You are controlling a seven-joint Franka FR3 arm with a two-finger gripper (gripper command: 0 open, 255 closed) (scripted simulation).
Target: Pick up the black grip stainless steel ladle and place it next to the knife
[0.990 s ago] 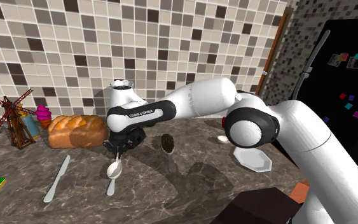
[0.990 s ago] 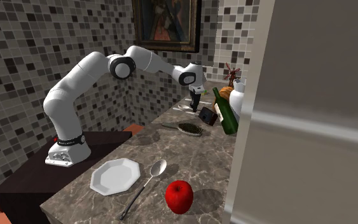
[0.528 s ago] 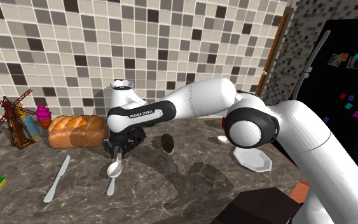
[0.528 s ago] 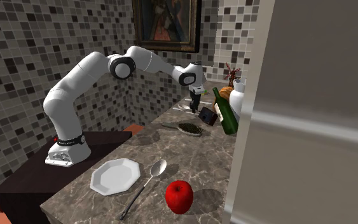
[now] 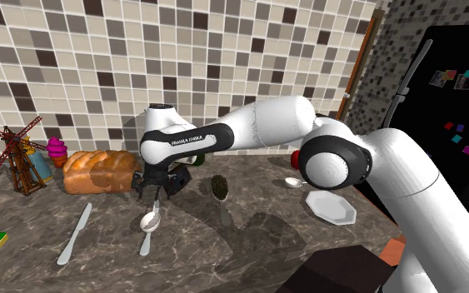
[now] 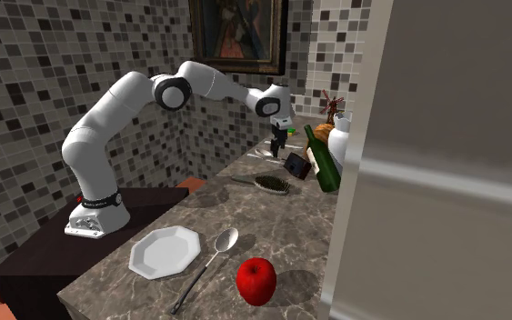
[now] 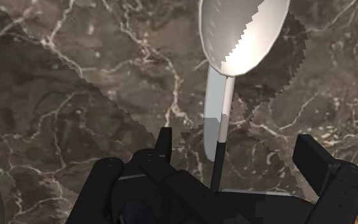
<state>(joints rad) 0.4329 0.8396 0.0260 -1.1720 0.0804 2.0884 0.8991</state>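
Since the two black fingers (image 7: 311, 159) of the tool (image 7: 236, 145) stand apart, with the slim grip of the ladle (image 7: 241, 38) passing between them and touching neither, nothing is held. In the shoulder view the ladle's bowl sits low on the desk (image 5: 241, 241), just below the tool and near the knife (image 5: 74, 234), which lies towards that view's left with bare stone between the two. Judging by that, the placing looks as good as done, and what seems left is for the arm to lift clear.

The ladle has a smooth, pale, oval bowl with a soft sheen, a thin silvery stem and a narrow black grip. The knife is a flat, pale grey blade with a rounded end. The desk is dark brown stone veined in white. A pale flat strip (image 7: 209, 133) lies under the stem; I cannot tell what it is.
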